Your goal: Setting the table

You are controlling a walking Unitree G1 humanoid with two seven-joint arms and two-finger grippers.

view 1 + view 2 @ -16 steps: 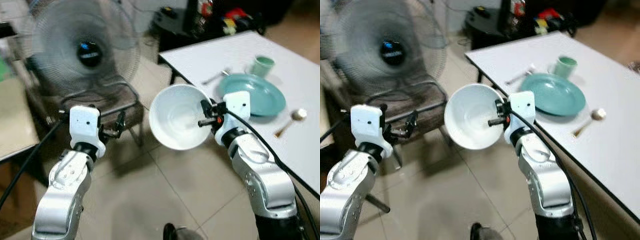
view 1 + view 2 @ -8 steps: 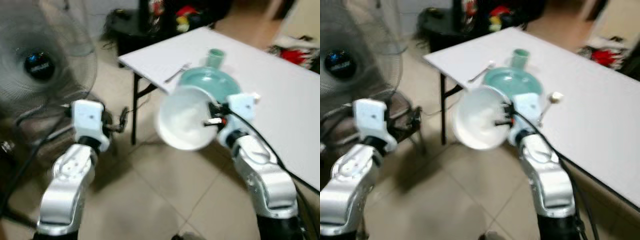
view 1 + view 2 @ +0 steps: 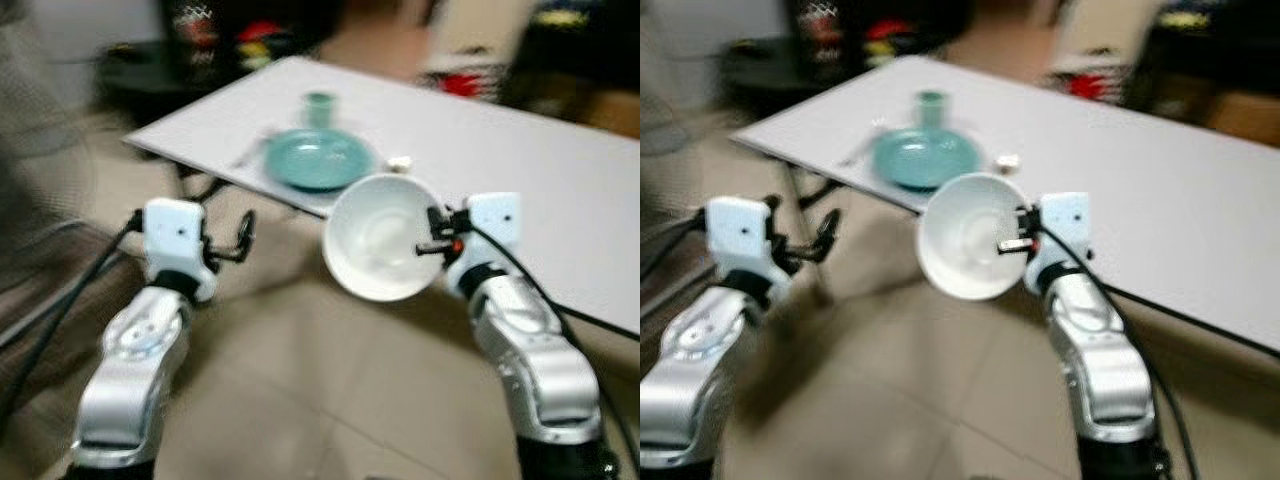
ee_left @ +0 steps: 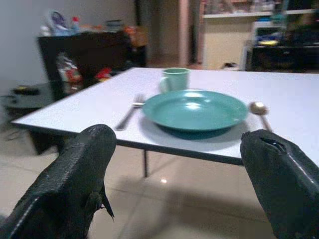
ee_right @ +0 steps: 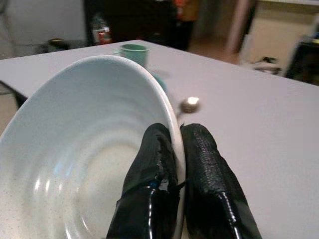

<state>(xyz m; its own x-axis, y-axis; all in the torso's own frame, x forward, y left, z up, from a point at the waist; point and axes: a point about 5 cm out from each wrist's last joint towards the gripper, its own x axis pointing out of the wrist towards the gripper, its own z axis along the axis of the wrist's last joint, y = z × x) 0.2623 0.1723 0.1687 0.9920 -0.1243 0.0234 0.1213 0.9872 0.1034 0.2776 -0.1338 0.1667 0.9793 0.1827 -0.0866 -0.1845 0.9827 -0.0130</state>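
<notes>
Left eye view is showing the right gripper (image 3: 436,233) pinching the rim of a white bowl (image 3: 380,237), holding it tilted just off the white table's (image 3: 560,190) near edge. Left wrist view is showing the left gripper (image 4: 174,184) gaping wide, empty, facing a teal plate (image 4: 195,109), green cup (image 4: 174,78), fork (image 4: 128,115) and spoon (image 4: 259,110).

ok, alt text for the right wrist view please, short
The right gripper pinches the rim of a white bowl, one black finger inside and one outside, held tilted above the edge of a white table. Beyond the bowl, on the table, stand a green cup and a spoon.
</notes>
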